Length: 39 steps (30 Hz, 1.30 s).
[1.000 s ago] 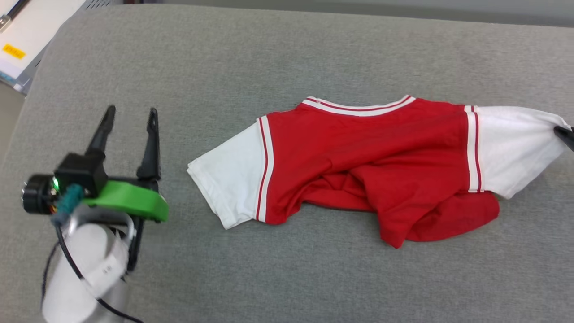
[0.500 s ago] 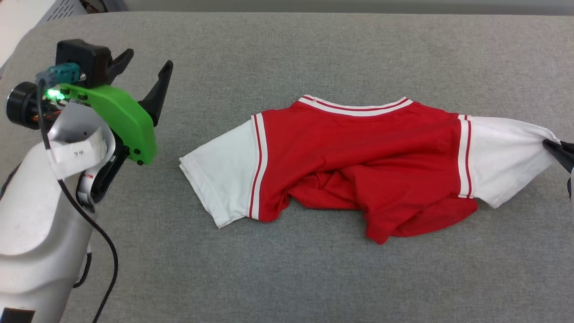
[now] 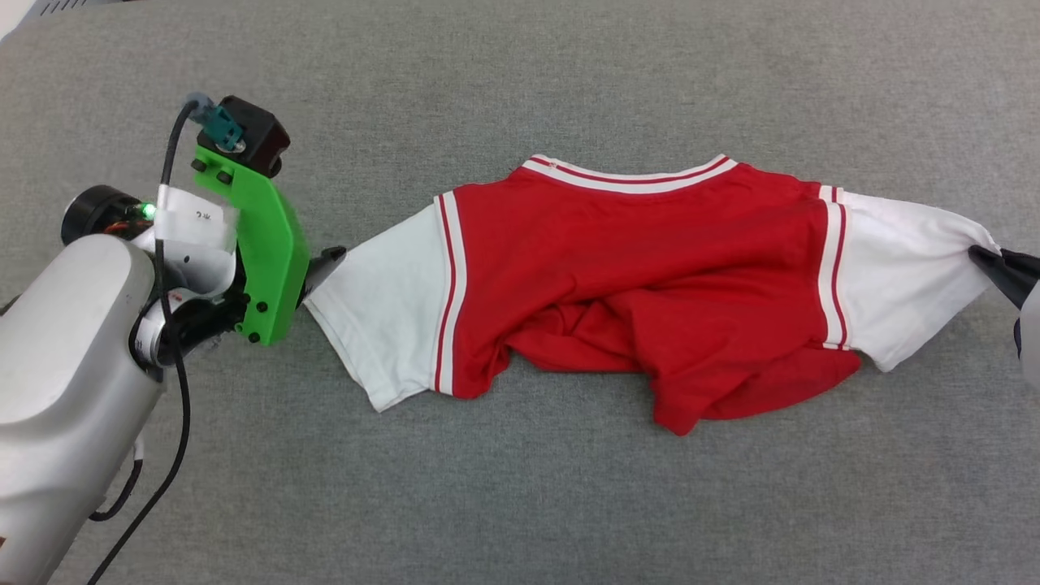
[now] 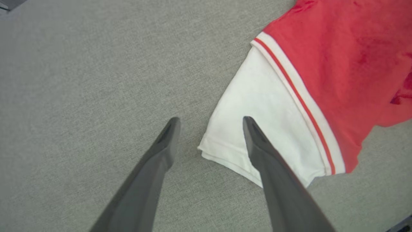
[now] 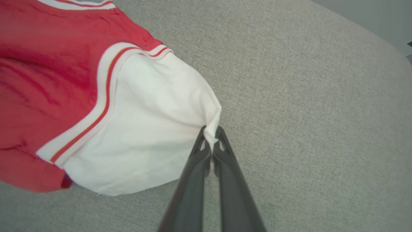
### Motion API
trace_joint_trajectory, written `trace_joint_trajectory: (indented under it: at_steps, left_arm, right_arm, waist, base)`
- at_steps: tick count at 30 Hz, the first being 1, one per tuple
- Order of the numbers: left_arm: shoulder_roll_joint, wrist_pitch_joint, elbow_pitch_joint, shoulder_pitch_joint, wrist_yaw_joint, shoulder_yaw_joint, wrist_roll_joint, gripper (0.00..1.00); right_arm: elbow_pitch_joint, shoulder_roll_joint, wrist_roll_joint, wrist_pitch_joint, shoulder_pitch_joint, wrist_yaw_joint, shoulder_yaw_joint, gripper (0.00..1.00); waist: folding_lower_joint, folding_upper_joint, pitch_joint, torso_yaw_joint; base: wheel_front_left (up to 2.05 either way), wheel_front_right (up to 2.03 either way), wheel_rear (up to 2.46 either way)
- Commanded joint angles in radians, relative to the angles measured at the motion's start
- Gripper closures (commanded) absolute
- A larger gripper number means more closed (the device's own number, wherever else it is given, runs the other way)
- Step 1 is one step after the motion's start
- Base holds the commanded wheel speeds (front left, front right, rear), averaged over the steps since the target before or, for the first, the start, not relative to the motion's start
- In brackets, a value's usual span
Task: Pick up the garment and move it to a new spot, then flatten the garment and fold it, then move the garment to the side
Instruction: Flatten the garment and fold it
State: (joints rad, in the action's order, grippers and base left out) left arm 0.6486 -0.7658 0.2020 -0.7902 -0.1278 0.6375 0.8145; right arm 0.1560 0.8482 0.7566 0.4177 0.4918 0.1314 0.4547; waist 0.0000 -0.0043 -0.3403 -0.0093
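Shirt (image 3: 634,268): spread sideways on gray padded surface (image 3: 520,504), plain red side up, lower body bunched and wrinkled.
Right gripper (image 5: 210,137): pinched tight on cuff of right sleeve (image 5: 145,129); probably anchoring that end.
Left gripper (image 4: 210,120): jaws wide, straddling corner of left sleeve (image 4: 257,106); nothing gripped.
Step, judged: flattening; closing on left cuff, then pulling ends apart.

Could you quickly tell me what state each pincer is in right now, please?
Left pincer: open, holding nothing, tips astride the garment's white sleeve corner.
Right pincer: shut on the garment's other white sleeve.
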Motion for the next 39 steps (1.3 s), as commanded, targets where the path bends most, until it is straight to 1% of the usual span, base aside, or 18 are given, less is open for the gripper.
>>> trace_joint_trajectory:
  at_steps: [1, 5, 12, 15, 16, 17, 19, 23, 26, 32, 36, 39]
  left_arm:
    - [0.01, -0.014, 0.015, -0.023, -0.003, 0.018, 0.019, 0.0]
    - [0.016, -0.052, 0.065, -0.043, -0.003, 0.092, 0.044, 0.0]
    - [0.008, -0.052, 0.175, -0.053, -0.003, 0.172, 0.088, 0.0]
    - [0.01, -0.064, 0.196, -0.056, -0.003, 0.221, 0.1, 0.0]
    - [0.013, -0.064, 0.199, -0.059, -0.003, 0.239, 0.106, 0.53]
    - [0.015, -0.062, 0.198, -0.062, -0.003, 0.257, 0.113, 0.99]
    - [0.018, -0.048, 0.2, -0.07, -0.003, 0.28, 0.126, 1.0]
    - [0.024, 0.013, 0.202, -0.09, -0.003, 0.307, 0.137, 1.0]
    - [0.033, 0.099, 0.197, -0.117, -0.003, 0.317, 0.125, 1.0]
    - [0.053, 0.246, 0.179, -0.163, -0.003, 0.312, 0.103, 1.0]
    - [0.059, 0.339, 0.154, -0.197, -0.003, 0.288, 0.085, 1.0]
    - [0.063, 0.388, 0.131, -0.224, -0.001, 0.27, 0.068, 1.0]
  right_arm:
    - [-0.007, -0.008, -0.012, 0.003, -0.014, -0.001, -0.006, 1.0]
    - [-0.023, -0.018, -0.022, 0.012, -0.005, -0.001, -0.01, 1.0]
    - [-0.042, -0.044, -0.039, 0.025, 0.025, -0.001, 0.014, 1.0]
    - [-0.041, -0.049, -0.04, 0.026, 0.032, -0.001, 0.023, 1.0]
    - [-0.039, -0.049, -0.04, 0.025, 0.034, -0.001, 0.026, 1.0]
    - [-0.037, -0.049, -0.04, 0.025, 0.035, -0.001, 0.028, 1.0]
    - [-0.032, -0.049, -0.039, 0.023, 0.036, -0.001, 0.031, 1.0]
    - [-0.024, -0.052, -0.029, 0.007, 0.036, -0.001, 0.023, 1.0]
    - [-0.023, -0.049, -0.04, -0.022, 0.04, -0.001, 0.025, 1.0]
    - [-0.023, -0.042, -0.066, -0.085, 0.061, -0.001, 0.027, 1.0]
    - [-0.029, -0.035, -0.077, -0.132, 0.088, -0.001, 0.008, 1.0]
    - [-0.035, -0.028, -0.091, -0.17, 0.11, -0.001, -0.01, 1.0]
  waist:
    - [0.0, 0.0043, -0.012, -0.005]
    - [0.0, 0.0043, -0.032, -0.013]
    - [0.0, 0.0043, -0.063, -0.037]
    - [0.0, 0.0043, -0.069, -0.039]
    - [0.0, 0.0043, -0.07, -0.039]
    - [0.0, 0.0043, -0.069, -0.039]
    - [0.0, 0.0043, -0.065, -0.036]
    - [0.0, 0.0043, -0.043, -0.027]
    - [0.0, 0.0043, -0.013, -0.016]
    - [0.0, 0.0043, 0.044, -0.003]
    - [0.0, 0.0043, 0.074, 0.007]
    - [0.0, 0.0043, 0.091, 0.014]
  base:
    - [0.0, 0.0, 0.0]
    - [0.0, 0.0, 0.0]
    - [0.0, 0.0, 0.0]
    - [0.0, 0.0, 0.0]
    - [0.0, 0.0, 0.0]
    - [0.0, 0.0, 0.0]
    - [0.0, 0.0, 0.0]
    - [0.0, 0.0, 0.0]
    - [0.0, 0.0, 0.0]
    - [0.0, 0.0, 0.0]
    - [0.0, 0.0, 0.0]
    - [0.0, 0.0, 0.0]
